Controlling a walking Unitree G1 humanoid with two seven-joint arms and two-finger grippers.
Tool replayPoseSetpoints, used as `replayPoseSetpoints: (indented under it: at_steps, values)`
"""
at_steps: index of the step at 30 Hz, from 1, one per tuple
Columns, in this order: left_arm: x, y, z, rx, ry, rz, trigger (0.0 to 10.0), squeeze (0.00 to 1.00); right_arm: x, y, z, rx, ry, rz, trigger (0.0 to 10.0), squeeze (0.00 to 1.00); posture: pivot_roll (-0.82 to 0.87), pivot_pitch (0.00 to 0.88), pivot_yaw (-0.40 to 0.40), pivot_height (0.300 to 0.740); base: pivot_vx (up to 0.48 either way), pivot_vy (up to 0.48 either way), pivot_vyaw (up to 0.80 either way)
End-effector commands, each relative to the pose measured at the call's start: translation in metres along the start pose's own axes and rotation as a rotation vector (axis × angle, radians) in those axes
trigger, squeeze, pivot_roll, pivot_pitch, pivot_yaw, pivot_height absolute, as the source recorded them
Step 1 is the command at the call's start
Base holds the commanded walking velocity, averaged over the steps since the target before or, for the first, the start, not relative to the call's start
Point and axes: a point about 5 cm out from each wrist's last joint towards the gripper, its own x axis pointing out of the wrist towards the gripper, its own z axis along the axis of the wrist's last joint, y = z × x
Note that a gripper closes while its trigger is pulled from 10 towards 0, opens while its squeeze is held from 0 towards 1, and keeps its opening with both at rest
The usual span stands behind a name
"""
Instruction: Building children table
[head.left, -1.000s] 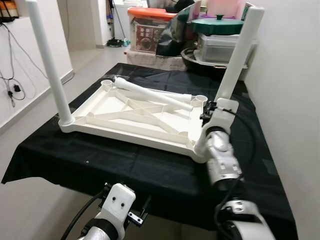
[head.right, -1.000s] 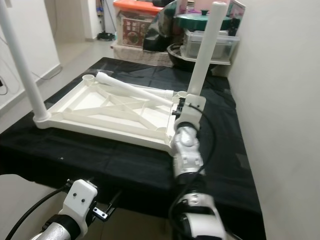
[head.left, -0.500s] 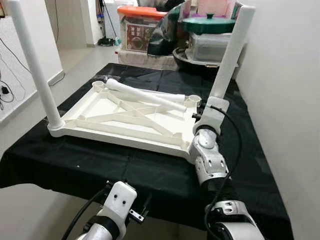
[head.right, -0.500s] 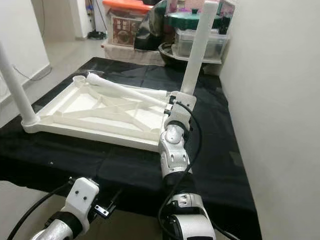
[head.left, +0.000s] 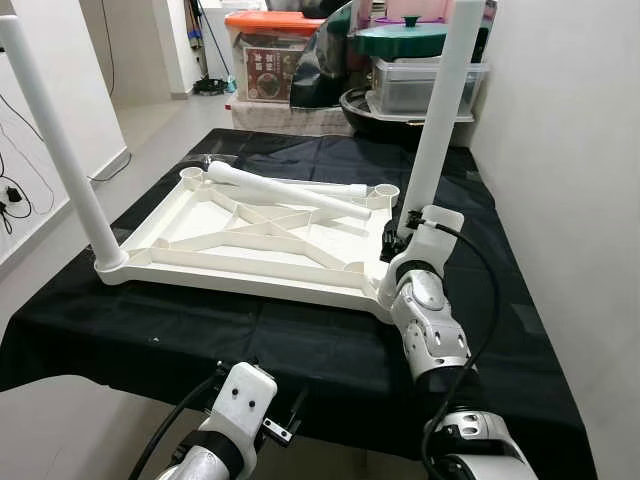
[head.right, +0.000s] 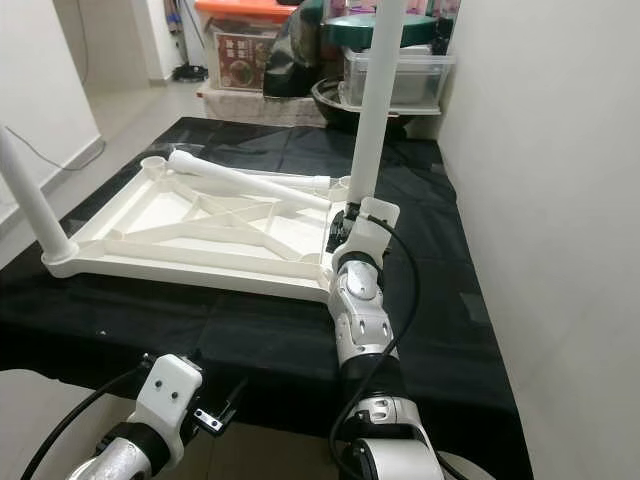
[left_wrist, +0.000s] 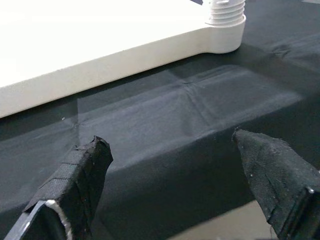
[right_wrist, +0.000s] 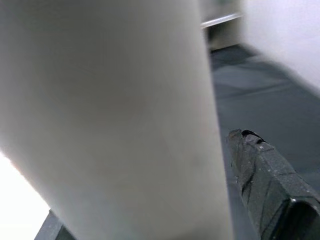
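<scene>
While the left arm hangs low at the bottom left of the frame, below the near edge of the black cloth, its left gripper holds nothing, fingers spread wide apart, with the cloth's front edge and a threaded corner socket ahead of it. Just above, at centre left, the white tabletop lies upside down on the cloth, ribs facing up. One leg stands upright in its near-left corner, close to the cloth's left edge, with bare floor beyond. A loose leg lies tilted across the far side of the tabletop, between two open far sockets. At centre right, a second leg stands in the near-right corner; the right gripper is at its base, and the wrist view shows one finger just beside the leg, though whether it grips cannot be told. Right of that arm, a strip of bare cloth runs to the wall. Storage bins crowd the cloth's far edge at top centre.
</scene>
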Motion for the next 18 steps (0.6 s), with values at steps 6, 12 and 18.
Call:
replayPoseSetpoints:
  at_steps: [6, 12, 18]
  values:
    - [0.002, 0.000, -0.004, -0.010, 0.012, 0.000, 10.0, 0.00, 0.010, -0.016, 0.017, -0.005, 0.059, 0.508, 10.0, 0.00, 0.11, 0.000, -0.038, 0.740, 0.000, 0.000, 0.00]
    - [0.003, -0.001, -0.003, -0.011, 0.009, -0.003, 10.0, 0.00, 0.000, -0.005, 0.026, -0.004, 0.155, 0.971, 10.0, 0.00, 0.14, 0.000, -0.053, 0.740, 0.000, 0.000, 0.00]
    - [0.002, -0.002, -0.002, -0.013, 0.001, -0.001, 10.0, 0.00, -0.010, 0.014, 0.020, -0.091, 0.235, 1.271, 10.0, 0.00, 0.15, 0.000, -0.061, 0.740, 0.000, 0.000, 0.00]
